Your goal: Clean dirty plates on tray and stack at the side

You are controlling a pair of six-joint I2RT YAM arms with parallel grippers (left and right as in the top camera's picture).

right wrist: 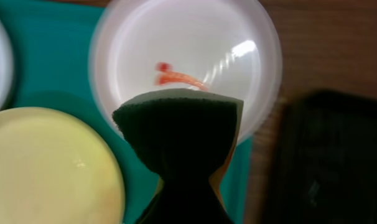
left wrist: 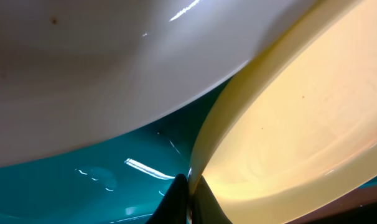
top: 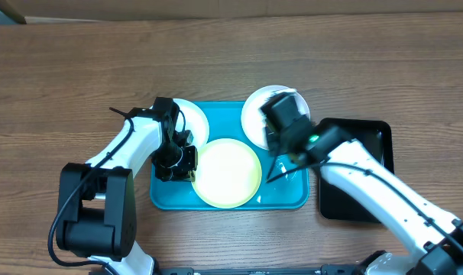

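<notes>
The turquoise tray [top: 287, 195] holds three plates. A white plate [top: 195, 122] lies at its back left. A white plate [top: 253, 114] with an orange-red smear [right wrist: 175, 78] lies at its back right. The green-rimmed plate [top: 226, 173] lies at the front middle. My left gripper [top: 186, 162] is shut on the left rim of the green-rimmed plate [left wrist: 300, 124], with the white plate [left wrist: 83, 68] just beside it. My right gripper [top: 280, 114] is shut on a dark green sponge [right wrist: 179, 127] and holds it over the smeared plate, just short of the smear.
A smaller black tray [top: 371, 137] lies on the wooden table right of the turquoise tray; it also shows in the right wrist view [right wrist: 331, 155]. The turquoise tray floor [left wrist: 83, 180] shows under the plates.
</notes>
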